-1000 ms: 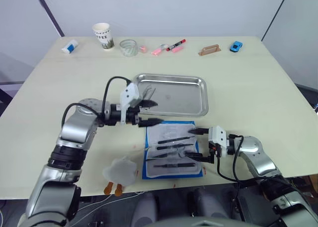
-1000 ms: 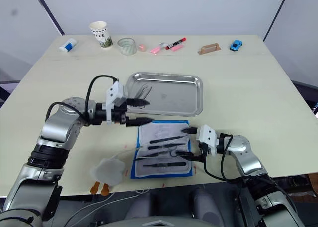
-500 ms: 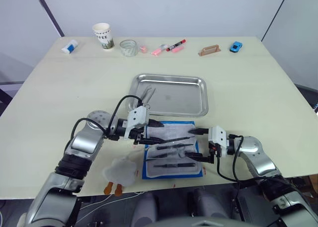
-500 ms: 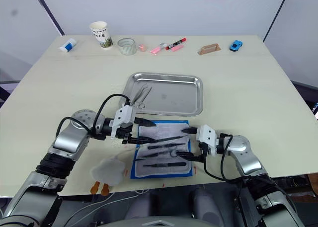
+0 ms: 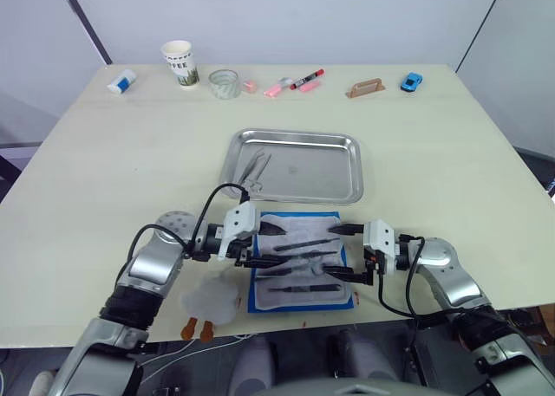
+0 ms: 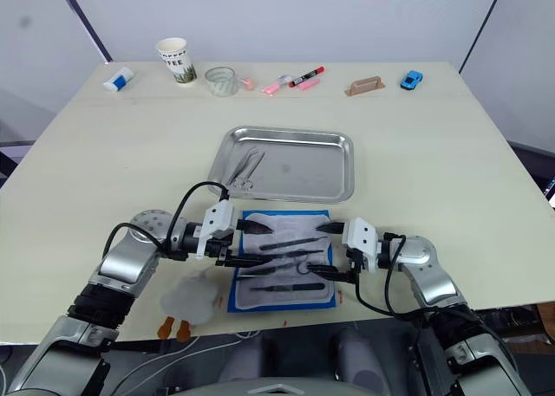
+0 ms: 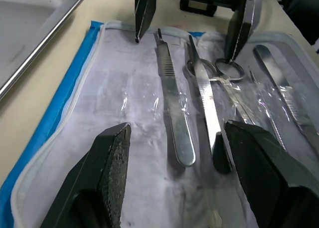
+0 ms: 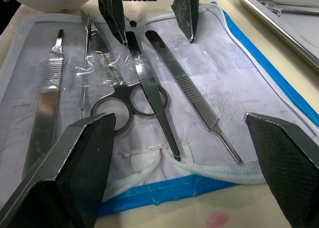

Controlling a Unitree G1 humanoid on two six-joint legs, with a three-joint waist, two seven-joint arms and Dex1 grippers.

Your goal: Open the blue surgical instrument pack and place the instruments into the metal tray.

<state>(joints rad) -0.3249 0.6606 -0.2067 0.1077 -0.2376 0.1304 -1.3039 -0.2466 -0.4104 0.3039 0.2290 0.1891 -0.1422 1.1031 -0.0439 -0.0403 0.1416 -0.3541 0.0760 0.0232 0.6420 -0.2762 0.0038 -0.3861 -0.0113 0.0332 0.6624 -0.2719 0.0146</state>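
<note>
The table (image 5: 451, 153) carried everything. The metal tray (image 5: 299, 165) lay at its middle, with one ring-handled tool (image 5: 255, 165) already inside near its left end. Just in front of it, the blue surgical instrument pack (image 5: 302, 259) lay open, lining up. Most of the instruments (image 8: 149, 88) rested there under clear film: scissors, tweezers and flat handles. So the opening looked done and the transfer barely begun. The left hand (image 5: 270, 245) hung over the pack's left edge, fingers apart and empty. The right hand (image 5: 345, 252) hung at the opposite edge, also spread, holding nothing.
</note>
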